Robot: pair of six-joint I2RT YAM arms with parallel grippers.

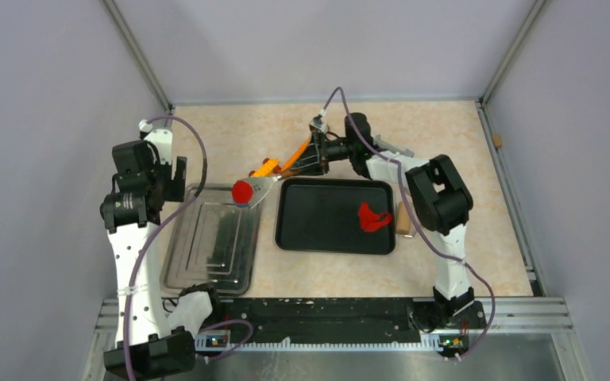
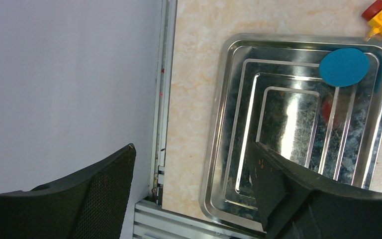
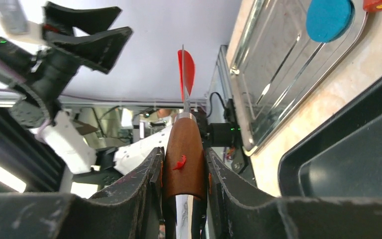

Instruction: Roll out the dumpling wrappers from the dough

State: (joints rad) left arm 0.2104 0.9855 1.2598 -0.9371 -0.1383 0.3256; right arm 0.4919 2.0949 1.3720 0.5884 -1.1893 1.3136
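By the steel tray's [image 1: 206, 246] far right corner, we note a dough disc [image 1: 243, 190] on the scraper [image 1: 263, 186], its handle pinched in the right gripper [image 3: 184, 158]. A dough scrap [image 1: 373, 218] lies in the black tray [image 1: 318, 218]. The left gripper [image 2: 191, 149] is spread wide, holding nothing.

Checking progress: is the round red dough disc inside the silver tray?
Out: the red dough disc sits on the wooden-handled scraper's metal blade, in the right claw.

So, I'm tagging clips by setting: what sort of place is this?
Probably a lab test cell, not a kitchen: robot arms bolted to a metal rail, bare grey enclosure walls, red clay dough in a black tray.
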